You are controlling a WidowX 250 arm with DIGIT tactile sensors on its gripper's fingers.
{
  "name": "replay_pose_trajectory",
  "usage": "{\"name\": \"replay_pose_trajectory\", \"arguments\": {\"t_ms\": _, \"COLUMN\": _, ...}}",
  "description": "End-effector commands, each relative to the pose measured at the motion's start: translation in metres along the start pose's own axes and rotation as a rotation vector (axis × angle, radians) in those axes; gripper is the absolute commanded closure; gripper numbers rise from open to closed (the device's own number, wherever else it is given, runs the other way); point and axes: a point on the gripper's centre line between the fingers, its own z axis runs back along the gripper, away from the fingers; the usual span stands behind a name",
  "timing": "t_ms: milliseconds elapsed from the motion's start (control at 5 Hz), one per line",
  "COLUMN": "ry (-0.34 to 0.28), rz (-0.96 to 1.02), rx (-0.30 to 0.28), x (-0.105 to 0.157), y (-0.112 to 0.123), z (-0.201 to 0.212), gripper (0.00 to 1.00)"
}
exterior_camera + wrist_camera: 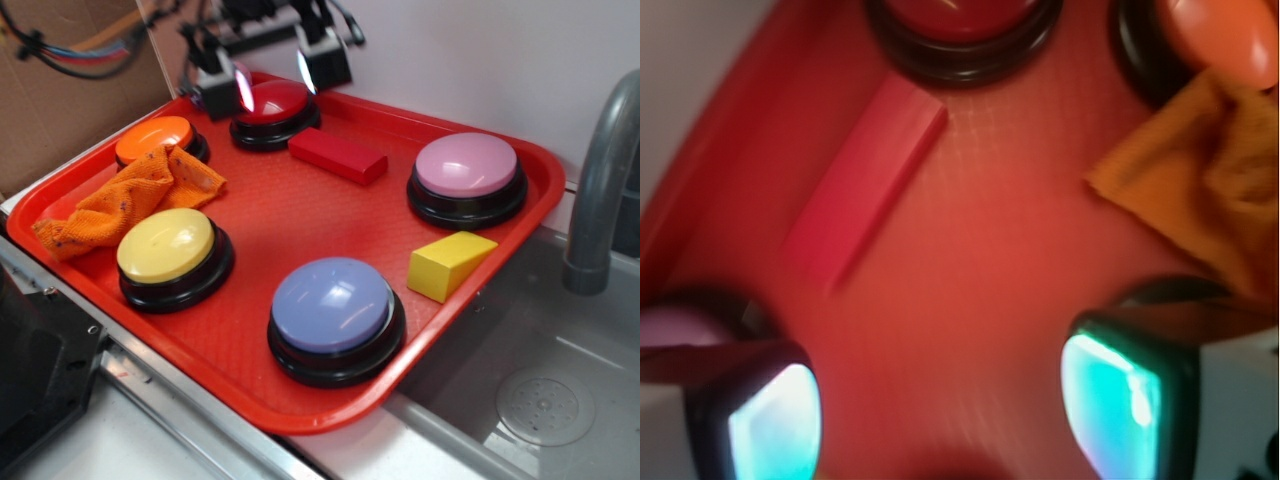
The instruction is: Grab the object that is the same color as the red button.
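In the exterior view, a red plastic tray (520, 215) carries five large round push buttons on black bases: a glossy dark red button (274, 105) at the back, an orange-domed button (153, 137) to its left, a pink-domed button (466, 166) at right, a yellow-domed button (166, 246) and a blue-domed button (332, 305) toward the front. The small solid red rectangular block (338, 156) lies flat on the tray just beside the dark red button, between it and the pink one. The black gripper (272, 86) hangs above the dark red button with its fingers spread wide and nothing between them; the block sits near it, lower and to the right. A crumpled orange cloth (125, 205) rests against the orange button, and a yellow wedge block (449, 264) lies near the pink one. In the wrist view, the red block (867, 183) lies diagonally at upper left, ahead of the wide-apart gripper (940, 420), untouched, just beside the dark red button (962, 30); the cloth (1200, 180) fills the upper right.
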Motion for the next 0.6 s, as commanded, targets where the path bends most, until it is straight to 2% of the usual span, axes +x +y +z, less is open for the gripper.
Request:
{"name": "replay_pose_trajectory", "arguments": {"t_ms": 0, "ry": -0.088, "rz": 0.23, "rx": -0.032, "x": 0.031, "y": -0.015, "z": -0.028, "gripper": 0.0}}
{"name": "replay_pose_trajectory", "arguments": {"t_ms": 200, "ry": -0.097, "rz": 0.279, "rx": -0.002, "x": 0.042, "y": -0.019, "z": -0.043, "gripper": 0.0}}
{"name": "replay_pose_trajectory", "arguments": {"t_ms": 400, "ry": -0.125, "rz": 0.269, "rx": -0.026, "x": 0.047, "y": -0.027, "z": -0.053, "gripper": 0.0}}
